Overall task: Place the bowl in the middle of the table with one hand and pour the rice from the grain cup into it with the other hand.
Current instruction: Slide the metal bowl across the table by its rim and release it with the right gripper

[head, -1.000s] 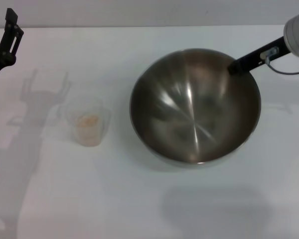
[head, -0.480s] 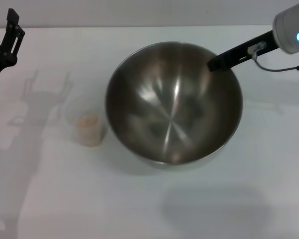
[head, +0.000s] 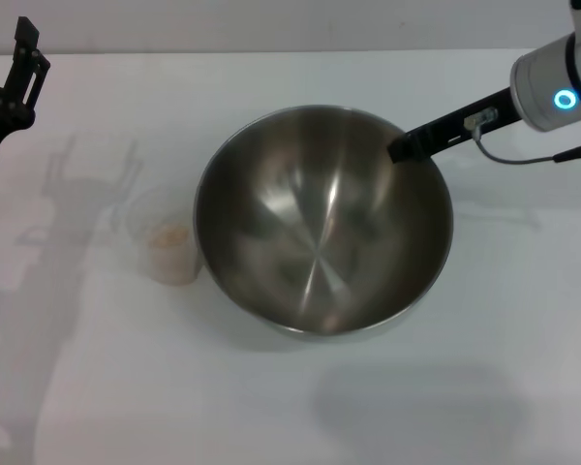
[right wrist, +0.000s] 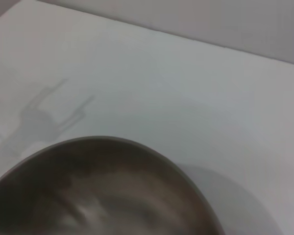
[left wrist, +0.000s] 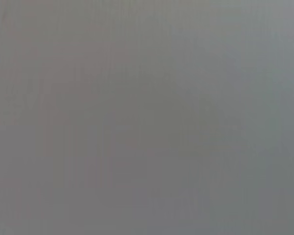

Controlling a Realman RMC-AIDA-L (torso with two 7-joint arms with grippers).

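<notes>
The right gripper (head: 404,148) has its dark fingers (head: 416,143) pinching the far right rim of the bowl (head: 320,228), one finger showing inside the steel wall. Behind them the black link runs up and right to the pale wrist with a lit blue ring at the frame's right edge.

The bowl sits near the middle of the bench (head: 465,368), its shiny inside holding nothing but reflections. In the right wrist view the bowl's rim (right wrist: 112,142) curves across the lower part, with white bench (right wrist: 161,73) beyond it.

Just beside the bowl's left wall stands the cup (head: 165,237), upright; whether the two touch I cannot tell. A small heap of pale beige rice (head: 170,235) lies in its bottom.

The left gripper (head: 19,68) hangs at the far left edge, raised and well apart from the cup, holding nothing; whether its fingers are spread or pressed together I cannot tell. The left wrist view shows only flat grey.
</notes>
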